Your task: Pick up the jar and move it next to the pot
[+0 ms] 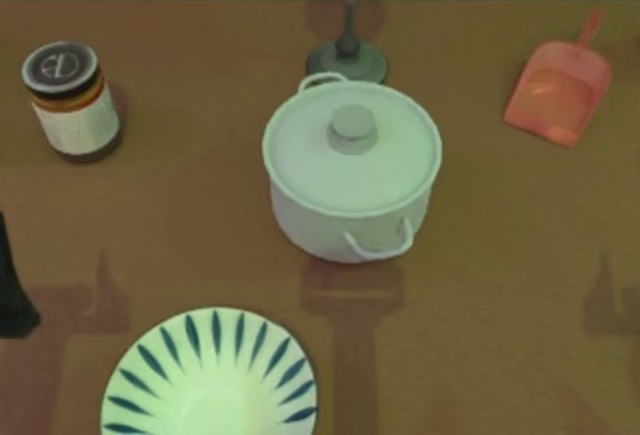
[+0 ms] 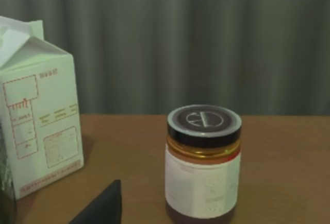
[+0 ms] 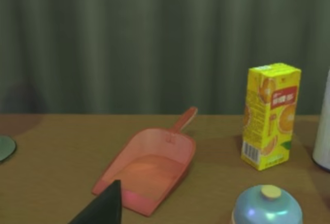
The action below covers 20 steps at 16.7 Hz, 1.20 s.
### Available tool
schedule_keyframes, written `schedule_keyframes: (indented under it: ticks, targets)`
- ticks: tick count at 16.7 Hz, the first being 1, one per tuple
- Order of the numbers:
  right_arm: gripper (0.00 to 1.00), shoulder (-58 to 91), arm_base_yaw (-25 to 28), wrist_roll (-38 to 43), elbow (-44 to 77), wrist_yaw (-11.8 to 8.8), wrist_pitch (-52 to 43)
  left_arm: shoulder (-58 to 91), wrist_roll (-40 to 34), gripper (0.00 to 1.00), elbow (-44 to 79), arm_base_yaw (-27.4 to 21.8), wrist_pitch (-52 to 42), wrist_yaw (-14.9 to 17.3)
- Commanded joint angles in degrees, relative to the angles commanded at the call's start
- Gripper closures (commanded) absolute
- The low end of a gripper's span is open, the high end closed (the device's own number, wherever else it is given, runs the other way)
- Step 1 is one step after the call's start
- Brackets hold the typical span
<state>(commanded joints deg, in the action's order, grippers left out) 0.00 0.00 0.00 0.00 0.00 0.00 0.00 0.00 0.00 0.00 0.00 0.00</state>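
Observation:
The jar (image 1: 70, 98) stands upright at the back left of the table, with a dark lid bearing a white emblem, an orange-brown band and a white label. In the left wrist view the jar (image 2: 203, 163) stands straight ahead, untouched. The pot (image 1: 350, 170) is large and white, with a flat lid, a grey knob and two loop handles; it sits at the table's middle, well right of the jar. My left gripper (image 1: 12, 300) hangs at the left edge, nearer the front than the jar and apart from it. Only a dark tip of my right gripper (image 3: 103, 208) shows, in the right wrist view.
A white-and-blue striped plate (image 1: 210, 375) lies at the front. A red scoop (image 1: 558, 90) lies at the back right, and a dark-footed stand (image 1: 347, 55) rises behind the pot. A milk carton (image 2: 38, 121) stands beside the jar. A yellow juice box (image 3: 270, 116) and a bell (image 3: 265, 206) are near the scoop.

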Motion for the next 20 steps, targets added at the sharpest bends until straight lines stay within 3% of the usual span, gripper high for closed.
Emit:
schedule_keyframes:
  ticks: [5,9,20]
  targets:
    - [0.00,0.0,0.0,0.0,0.0,0.0,0.0,2.4,0.8,0.00,3.1,0.3,-1.4,-0.2]
    - [0.00,0.0,0.0,0.0,0.0,0.0,0.0,12.5,4.1,0.00,14.4,0.9,-7.2,-0.3]
    - [0.00,0.0,0.0,0.0,0.0,0.0,0.0,67.1,20.4,0.00,70.1,1.2,-39.6,1.5]
